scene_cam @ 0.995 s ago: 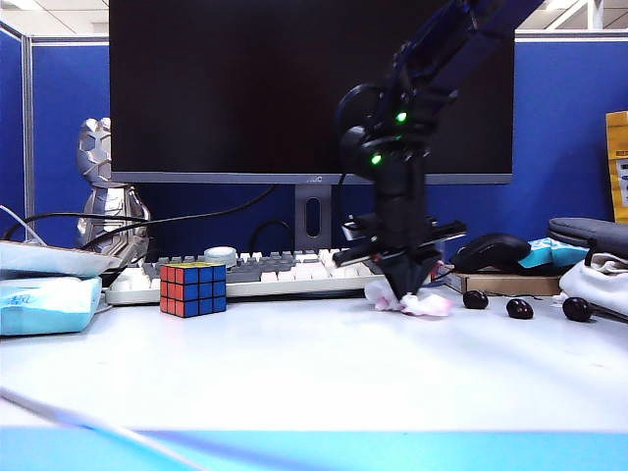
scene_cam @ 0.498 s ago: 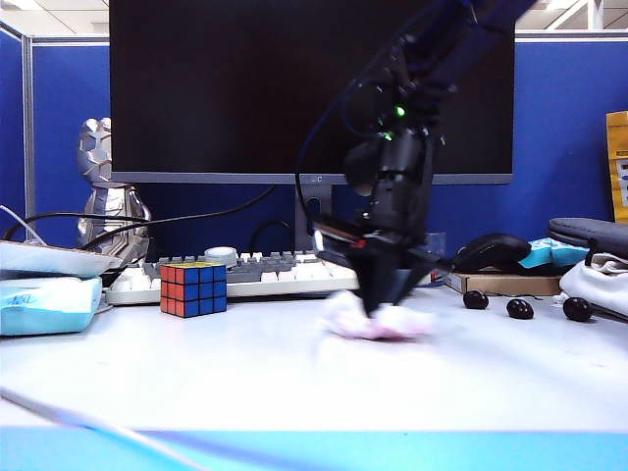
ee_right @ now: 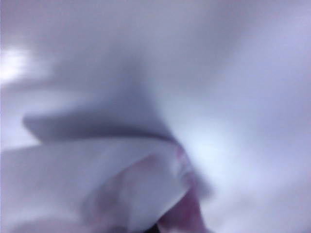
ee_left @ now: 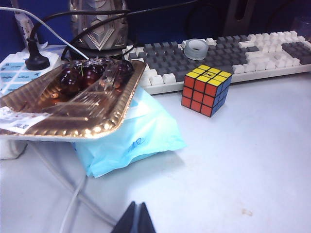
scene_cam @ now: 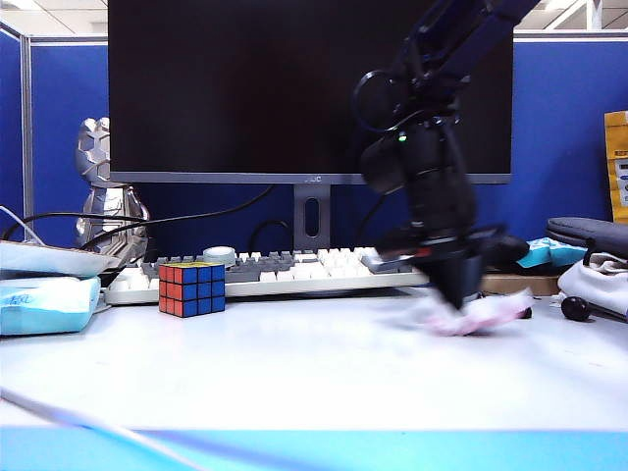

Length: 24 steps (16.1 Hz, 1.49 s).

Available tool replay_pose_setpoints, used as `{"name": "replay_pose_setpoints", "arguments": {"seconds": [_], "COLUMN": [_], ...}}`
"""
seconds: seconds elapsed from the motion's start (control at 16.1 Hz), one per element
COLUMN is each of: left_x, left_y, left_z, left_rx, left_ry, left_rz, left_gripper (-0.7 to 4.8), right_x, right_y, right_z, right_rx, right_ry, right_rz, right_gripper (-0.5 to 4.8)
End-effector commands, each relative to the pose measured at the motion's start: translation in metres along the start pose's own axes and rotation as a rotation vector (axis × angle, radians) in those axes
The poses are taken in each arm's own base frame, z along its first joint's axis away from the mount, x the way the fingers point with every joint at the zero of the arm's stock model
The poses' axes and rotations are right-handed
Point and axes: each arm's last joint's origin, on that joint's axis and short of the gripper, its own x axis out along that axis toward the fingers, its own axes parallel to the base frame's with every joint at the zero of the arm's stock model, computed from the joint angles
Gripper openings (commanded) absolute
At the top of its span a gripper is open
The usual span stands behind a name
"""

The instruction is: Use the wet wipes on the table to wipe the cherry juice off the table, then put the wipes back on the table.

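Note:
My right gripper (scene_cam: 457, 296) points down at the table (scene_cam: 245, 363), right of centre, shut on the wet wipes (scene_cam: 478, 315). The wipes are a crumpled white sheet with pink stains, pressed on the surface and blurred by motion. The sheet (ee_right: 112, 179) fills the lower left of the right wrist view, with a pink stain (ee_right: 188, 209) near the hidden fingertips. I make out no separate cherry juice spots on the table. In the left wrist view my left gripper (ee_left: 137, 214) hangs shut and empty over bare table (ee_left: 252, 145) near the front left.
A Rubik's cube (scene_cam: 192, 287) and a keyboard (scene_cam: 294, 267) stand before the monitor (scene_cam: 309, 88). A dark cherry (scene_cam: 577, 308) and a mouse (scene_cam: 502, 247) lie at the right. At the left are a light-blue wipes pack (ee_left: 131, 136), a foil tray of cherries (ee_left: 73, 97) and a cable (scene_cam: 88, 417).
The right gripper dragged the wipes a little left and toward the front, then swept them to the right across the table. The left gripper stayed still.

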Motion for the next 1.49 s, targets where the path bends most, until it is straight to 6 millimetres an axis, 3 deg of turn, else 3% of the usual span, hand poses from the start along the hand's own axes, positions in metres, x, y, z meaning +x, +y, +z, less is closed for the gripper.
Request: {"name": "replay_pose_setpoints", "arguments": {"seconds": [0.06, 0.12, 0.37, 0.44, 0.56, 0.68, 0.87, 1.06, 1.12, 1.24, 1.37, 1.49], "left_x": [0.000, 0.000, 0.000, 0.000, 0.000, 0.000, 0.000, 0.000, 0.000, 0.000, 0.000, 0.000], "left_y": [0.000, 0.000, 0.000, 0.000, 0.000, 0.000, 0.000, 0.000, 0.000, 0.000, 0.000, 0.000], "left_z": [-0.001, -0.001, -0.001, -0.001, -0.001, -0.001, -0.001, -0.001, -0.001, -0.001, -0.001, -0.001], "left_rx": [-0.004, -0.004, -0.004, -0.004, -0.004, -0.004, -0.004, -0.004, -0.004, -0.004, -0.004, -0.004], "left_ry": [0.008, 0.008, 0.008, 0.008, 0.008, 0.008, 0.008, 0.008, 0.008, 0.008, 0.008, 0.008], "left_rz": [-0.004, -0.003, -0.004, -0.004, -0.004, -0.004, -0.004, -0.004, -0.004, -0.004, -0.004, -0.004], "left_gripper": [-0.02, -0.02, -0.02, -0.02, -0.02, -0.02, -0.02, -0.02, -0.02, -0.02, -0.02, -0.02], "right_x": [-0.037, -0.047, -0.130, -0.157, -0.193, -0.240, -0.275, -0.291, -0.294, -0.292, -0.283, -0.252], "right_y": [-0.006, -0.007, -0.013, -0.014, -0.014, -0.014, -0.012, -0.009, -0.009, -0.009, -0.010, -0.009], "right_z": [-0.013, -0.017, -0.065, -0.087, -0.121, -0.184, -0.250, -0.298, -0.307, -0.299, -0.277, -0.241], "right_rx": [0.015, 0.019, 0.052, 0.057, 0.063, 0.079, 0.116, 0.119, 0.124, 0.113, 0.092, 0.096], "right_ry": [-0.085, -0.111, -0.332, -0.414, -0.530, -0.715, -0.889, -1.008, -1.029, -1.048, -1.092, -1.081], "right_rz": [-0.067, -0.067, -0.082, -0.070, -0.047, -0.024, -0.002, 0.005, -0.003, -0.013, -0.023, -0.019], "right_gripper": [-0.06, -0.06, -0.06, -0.06, -0.06, -0.06, -0.06, -0.06, -0.06, -0.06, -0.06, -0.06]}}
